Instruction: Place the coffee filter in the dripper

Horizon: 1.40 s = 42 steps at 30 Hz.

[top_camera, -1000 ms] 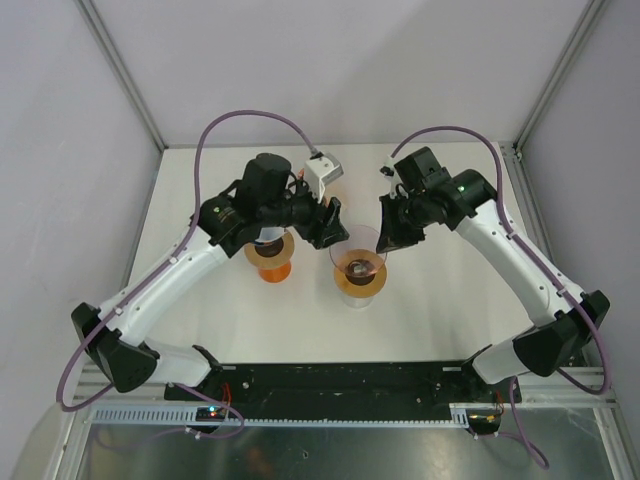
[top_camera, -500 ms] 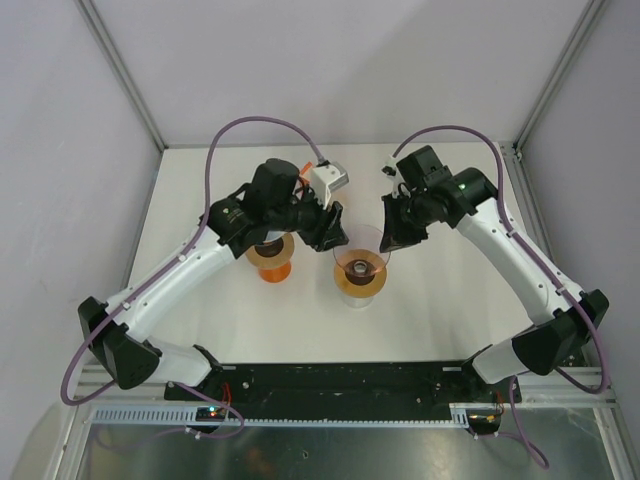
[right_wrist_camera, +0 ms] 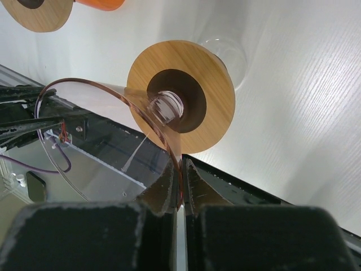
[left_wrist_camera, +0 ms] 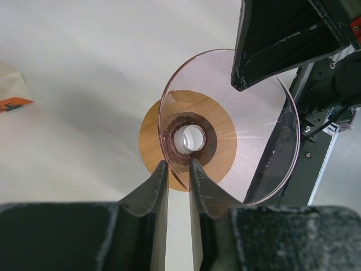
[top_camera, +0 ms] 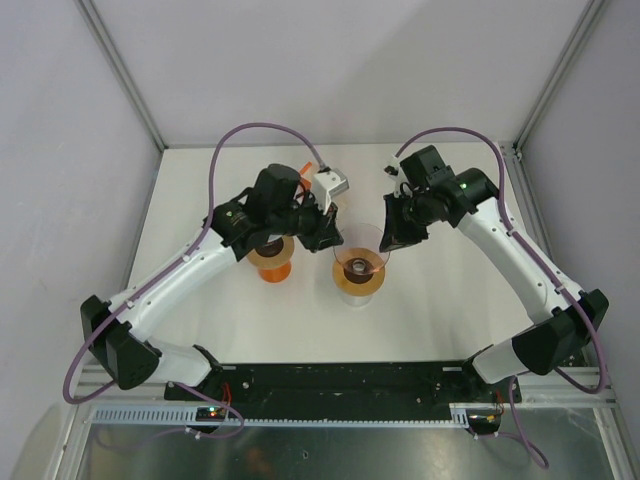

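From above, the dripper [top_camera: 360,272], a clear pinkish cone on a wooden collar, stands mid-desk [top_camera: 440,300] between the two arms. The left gripper [top_camera: 328,237] is at the cone's left rim and the right gripper [top_camera: 392,240] at its right rim. An orange stand [top_camera: 270,258] with its own wooden disc sits just left, partly under the left arm. That view does not show how the jaws stand; the wrist cameras do. In the right wrist view the right gripper [right_wrist_camera: 180,169] has its jaws pressed together on the thin rim of the dripper [right_wrist_camera: 208,101], and clear glass shows beneath the collar. The edge of the orange stand [right_wrist_camera: 39,11] is in the top corner. In the left wrist view the left gripper [left_wrist_camera: 179,169] straddles the near rim of the dripper [left_wrist_camera: 225,130], its jaws a narrow gap apart. Whether they already pinch the rim I cannot tell. This view shows a pale paper [left_wrist_camera: 11,90] with an orange band lying on the desk at the left edge. I cannot tell if it is the filter, and the cone holds none. Compared with a second ago, the left arm has come down a little and its gripper sits closer on the rim. The right arm, dripper and stand have not moved.
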### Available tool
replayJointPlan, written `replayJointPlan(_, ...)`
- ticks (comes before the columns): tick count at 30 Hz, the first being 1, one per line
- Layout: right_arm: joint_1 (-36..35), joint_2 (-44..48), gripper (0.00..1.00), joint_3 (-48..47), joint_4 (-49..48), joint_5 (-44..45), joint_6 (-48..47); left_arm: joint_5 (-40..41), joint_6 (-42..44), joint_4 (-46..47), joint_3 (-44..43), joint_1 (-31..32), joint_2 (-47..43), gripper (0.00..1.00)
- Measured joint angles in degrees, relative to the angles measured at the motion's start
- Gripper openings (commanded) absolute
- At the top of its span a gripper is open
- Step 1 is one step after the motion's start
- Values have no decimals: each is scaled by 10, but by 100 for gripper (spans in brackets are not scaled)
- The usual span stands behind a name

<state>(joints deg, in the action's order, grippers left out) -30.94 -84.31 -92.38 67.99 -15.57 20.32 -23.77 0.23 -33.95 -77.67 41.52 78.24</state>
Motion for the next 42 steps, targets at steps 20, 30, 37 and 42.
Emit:
replayJointPlan(20,-19,-1,0,-3,-2,23,5,-17,-3,44,40,-9,-18,0)
replayJointPlan(30,-10,7,0,14,-14,7,5,-55,-14,71,56,-23,-19,0)
replayJointPlan(37,-19,-7,0,-11,4,16,5,-70,-19,62,53,-32,-17,0)
replayJointPlan(42,-34,-19,0,-35,21,33,5,-73,-18,38,44,-37,-17,0)
